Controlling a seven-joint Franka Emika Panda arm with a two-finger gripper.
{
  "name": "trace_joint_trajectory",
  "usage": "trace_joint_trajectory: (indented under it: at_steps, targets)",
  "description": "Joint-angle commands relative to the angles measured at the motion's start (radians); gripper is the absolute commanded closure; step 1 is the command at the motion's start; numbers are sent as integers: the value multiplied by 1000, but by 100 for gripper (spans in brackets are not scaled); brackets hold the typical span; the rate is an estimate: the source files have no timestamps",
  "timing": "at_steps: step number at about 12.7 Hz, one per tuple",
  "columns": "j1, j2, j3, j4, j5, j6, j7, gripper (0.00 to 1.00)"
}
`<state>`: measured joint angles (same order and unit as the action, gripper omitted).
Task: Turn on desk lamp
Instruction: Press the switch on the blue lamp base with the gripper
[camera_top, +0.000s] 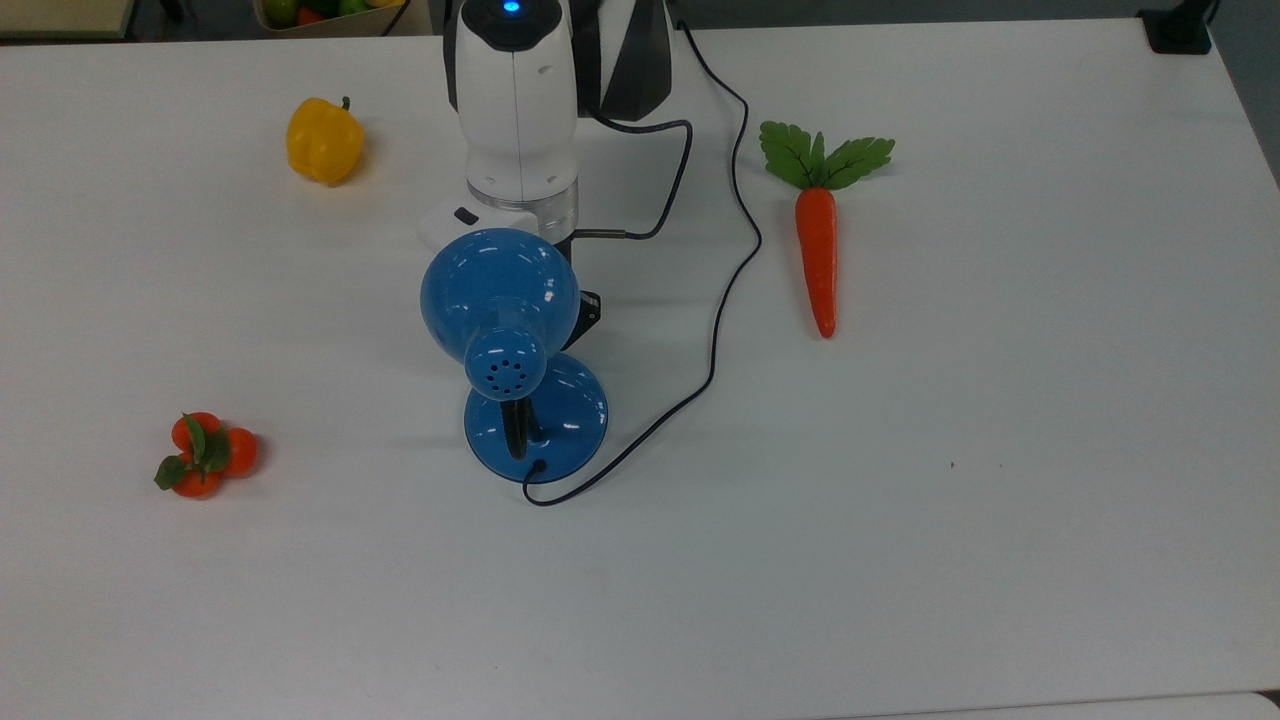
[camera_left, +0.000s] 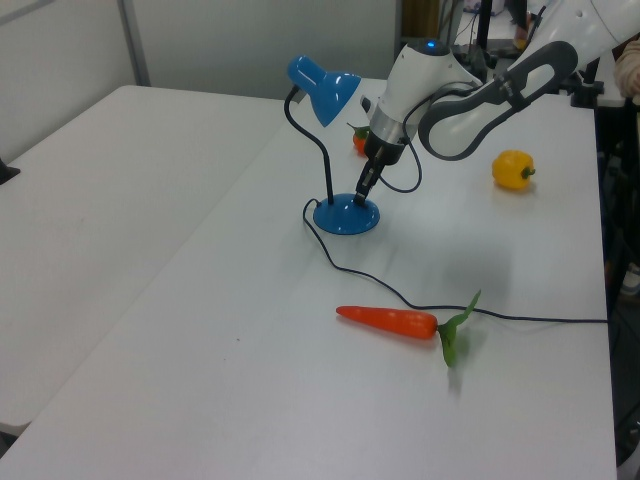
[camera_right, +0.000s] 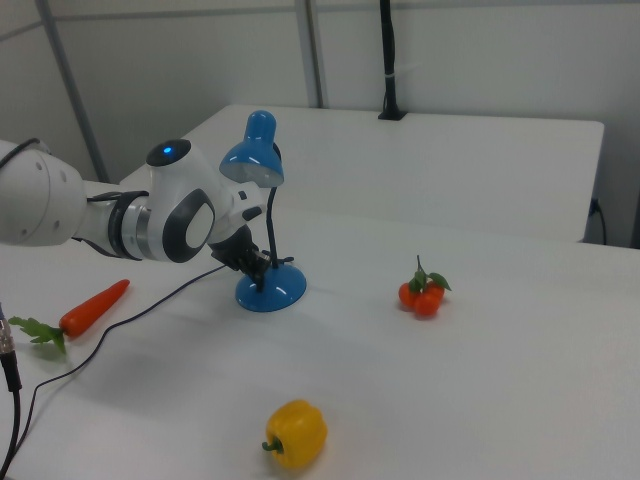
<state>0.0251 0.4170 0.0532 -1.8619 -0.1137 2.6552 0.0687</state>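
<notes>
The desk lamp stands mid-table, its glossy blue dome shade (camera_top: 498, 288) bent over on a black gooseneck above the round blue base (camera_top: 565, 420). In the left view the shade (camera_left: 322, 84) sits high over the base (camera_left: 345, 216). My gripper (camera_left: 360, 190) points down with its fingers shut, the tip resting at the base's upper edge next to the gooseneck. In the right view the gripper (camera_right: 254, 267) is low, between the arm and the base (camera_right: 272, 291). From the top view the shade hides most of the gripper (camera_top: 588, 306). No glow shows under the shade.
The lamp's thin black cord (camera_top: 722, 300) loops from the base toward the table's far edge. A carrot (camera_top: 818, 250) lies at the top view's right. A yellow pepper (camera_top: 323, 140) and a cluster of small orange fruits (camera_top: 204, 455) sit at the top view's left on the white table (camera_top: 900, 550).
</notes>
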Motion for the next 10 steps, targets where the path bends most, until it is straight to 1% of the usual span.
trace_joint_trajectory:
  at_steps: [1,7,10]
  targets:
    - [10,20,-4,7,-26,29,13,100]
    - [10,19,-4,7,-32,25,13,100]
    - [10,0,-6,6,-32,11,16,100]
